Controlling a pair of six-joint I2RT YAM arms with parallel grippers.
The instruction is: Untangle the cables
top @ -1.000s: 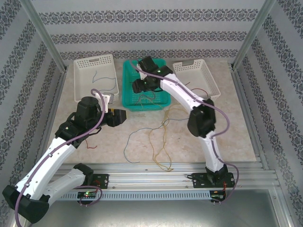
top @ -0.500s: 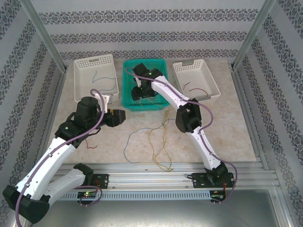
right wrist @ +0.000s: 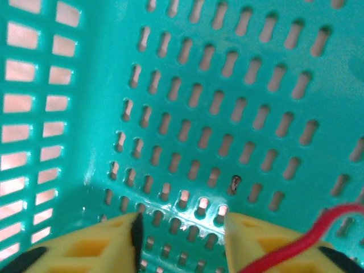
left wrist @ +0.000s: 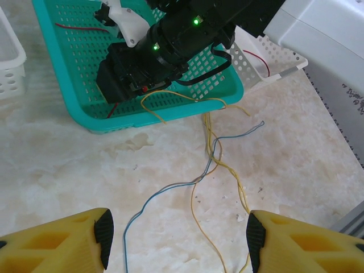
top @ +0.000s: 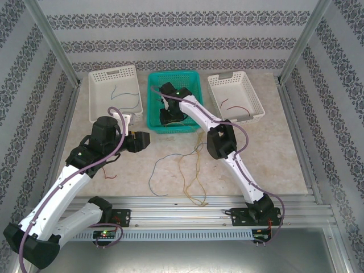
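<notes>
Yellow-orange cables (top: 196, 165) and a blue-grey cable (top: 154, 170) lie tangled on the table in front of the green basket (top: 154, 108). In the left wrist view, the blue-grey cable (left wrist: 165, 190) and yellow-orange cables (left wrist: 227, 170) cross below the basket (left wrist: 68, 85). My left gripper (top: 145, 140) hovers open over the table left of the tangle, its jaws (left wrist: 176, 233) wide with nothing between them. My right gripper (top: 169, 118) is down inside the green basket. Its fingers (right wrist: 182, 222) stand apart over the basket floor, and a red cable (right wrist: 307, 239) runs across the right finger.
A white basket (top: 98, 108) at the back left holds a blue cable (top: 116, 91). Another white basket (top: 256, 105) at the back right holds a red cable (top: 236, 108). A short red piece (top: 111, 175) lies beside the left arm. A metal rail runs along the near edge.
My right arm has folded and reached lower into the near part of the green basket, and its jaws have narrowed. The left arm and the cables on the table have stayed put.
</notes>
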